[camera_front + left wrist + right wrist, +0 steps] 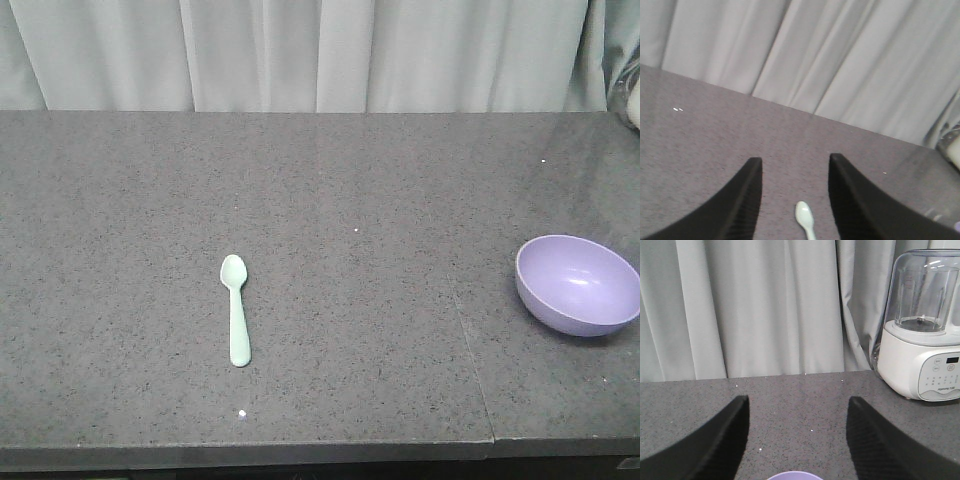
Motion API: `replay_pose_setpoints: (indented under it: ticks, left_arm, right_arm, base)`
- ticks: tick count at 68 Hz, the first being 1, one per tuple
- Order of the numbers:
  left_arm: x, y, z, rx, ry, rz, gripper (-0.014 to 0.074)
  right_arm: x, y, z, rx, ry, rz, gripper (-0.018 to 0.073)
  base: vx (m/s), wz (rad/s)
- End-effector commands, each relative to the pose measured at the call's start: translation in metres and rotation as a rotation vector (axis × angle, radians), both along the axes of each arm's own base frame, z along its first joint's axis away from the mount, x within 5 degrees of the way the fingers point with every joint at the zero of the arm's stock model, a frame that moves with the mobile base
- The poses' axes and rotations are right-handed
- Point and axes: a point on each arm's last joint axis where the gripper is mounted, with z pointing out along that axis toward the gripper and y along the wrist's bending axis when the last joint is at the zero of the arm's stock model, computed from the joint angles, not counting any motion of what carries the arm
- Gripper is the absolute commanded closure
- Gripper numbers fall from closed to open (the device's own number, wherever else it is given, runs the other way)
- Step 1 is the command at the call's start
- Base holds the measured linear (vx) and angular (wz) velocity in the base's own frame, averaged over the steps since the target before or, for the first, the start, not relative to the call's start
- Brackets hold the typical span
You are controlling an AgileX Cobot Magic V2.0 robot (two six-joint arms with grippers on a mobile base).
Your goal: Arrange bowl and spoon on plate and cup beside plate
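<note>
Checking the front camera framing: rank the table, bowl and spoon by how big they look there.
Largest to smallest:
1. table, by far
2. bowl
3. spoon, long but thin

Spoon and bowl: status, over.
Left gripper open, empty, spoon lying flat below. Right gripper open, empty, bowl upright below. Plate, cup not in view. Blender far right, apart from bowl.
</note>
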Motion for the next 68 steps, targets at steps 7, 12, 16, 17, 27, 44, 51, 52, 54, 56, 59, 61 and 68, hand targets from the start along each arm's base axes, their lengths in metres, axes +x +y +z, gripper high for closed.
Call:
replay_pose_setpoints:
  ticks: [7,12,16,17,27,44,51,52,54,56,59,61,68]
  left_arm:
    - [0.038,0.001,0.019,-0.251,-0.117,0.033,0.0181]
    - [0.05,-0.001,0.014,-0.146,-0.074,0.01,0.0184]
    - [0.061,-0.005,0.01,-0.068,-0.004,-0.041,0.0184]
    - [0.065,-0.007,0.01,-0.051,0.017,-0.058,0.0184]
    - [0.098,-0.018,0.024,0.016,0.166,-0.197,0.0184]
    - [0.164,-0.034,0.021,0.059,0.443,-0.408,0.02]
    - [0.183,-0.054,0.013,0.081,0.519,-0.507,0.0237]
    - [0.184,-0.057,0.012,0.083,0.521,-0.516,0.0242]
    - [0.188,-0.065,0.01,0.093,0.528,-0.538,0.0254]
    - [0.191,-0.07,0.007,0.103,0.534,-0.553,0.0265]
    - [0.197,-0.079,0.001,0.133,0.552,-0.571,0.0279]
    - [0.2,-0.083,-0.003,0.149,0.571,-0.569,0.0287]
    - [0.207,-0.089,-0.02,0.22,0.655,-0.53,0.029]
  right_arm:
    - [0.001,0.0,0.015,-0.029,-0.091,0.002,0.007]
    - [0.001,0.0,0.015,-0.029,-0.09,0.002,0.0069]
    - [0.001,0.0,0.015,-0.029,-0.089,0.002,0.0069]
    - [0.001,0.0,0.015,-0.029,-0.089,0.002,0.0069]
    - [0.001,0.0,0.015,-0.026,-0.089,0.003,0.0069]
    - [0.001,0.0,0.015,-0.026,-0.089,0.003,0.0071]
    - [0.001,0.0,0.015,-0.026,-0.089,0.003,0.0071]
    - [0.001,0.0,0.015,-0.026,-0.089,0.003,0.0071]
    - [0.001,0.0,0.015,-0.026,-0.089,0.003,0.0071]
    - [0.001,0.0,0.015,-0.026,-0.089,0.003,0.0071]
    - [0.001,0.0,0.015,-0.026,-0.089,0.003,0.0071]
    - [0.001,0.0,0.015,-0.026,-0.089,0.003,0.0071]
    - [0.001,0.0,0.015,-0.026,-0.087,0.002,0.0071]
  base:
    - [0.0,0.0]
    - [0.0,0.0]
    - [0.0,0.0]
    - [0.0,0.0]
    - [0.0,0.0]
    - [0.0,0.0]
    - [0.0,0.0]
    - [0.0,0.0]
    - [0.0,0.0]
    - [0.0,0.0]
    - [0.0,0.0]
    - [0.0,0.0]
    - [0.0,0.0]
